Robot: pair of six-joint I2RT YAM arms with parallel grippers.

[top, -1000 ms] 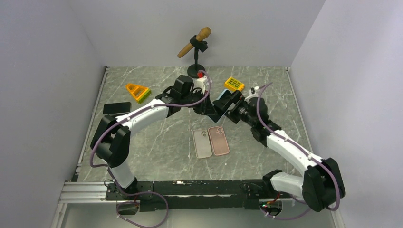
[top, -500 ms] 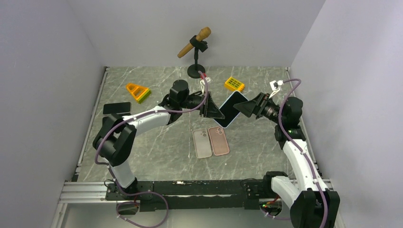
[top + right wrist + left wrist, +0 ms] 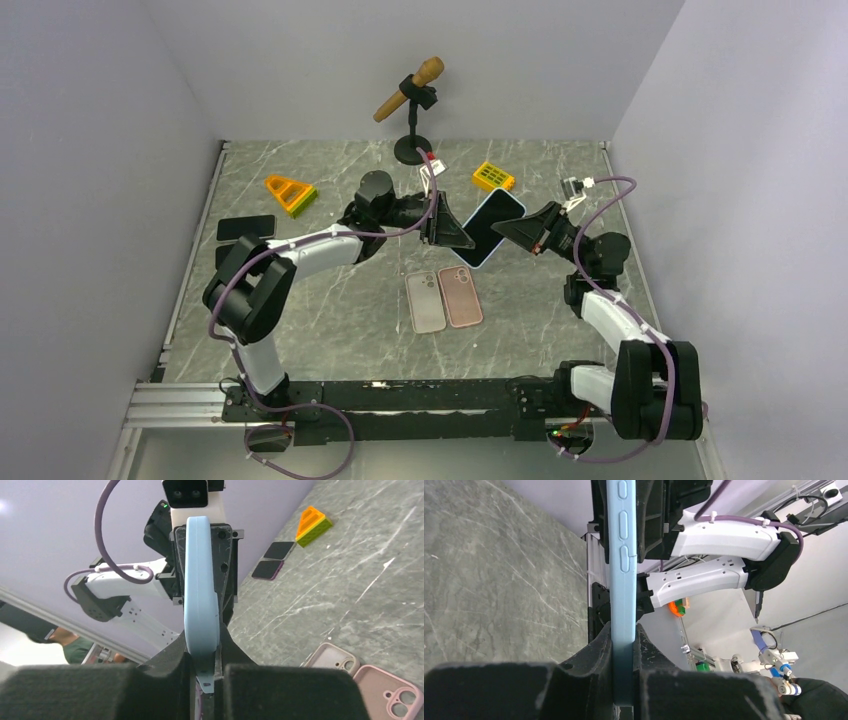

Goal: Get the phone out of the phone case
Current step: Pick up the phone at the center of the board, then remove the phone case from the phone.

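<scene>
Phone (image 3: 487,228), in its blue case (image 3: 623,605), hangs above the counter (image 3: 340,312) between the two arms. Left fingers (image 3: 591,660) and right fingers (image 3: 170,657) are each clamped on an opposite end of the case. Over the last second the right gripper has closed on the case. Judged a left-to-right handover; left release not yet done. Both wrist views show the case edge-on only, so any gap between phone and case cannot be made out.
</scene>
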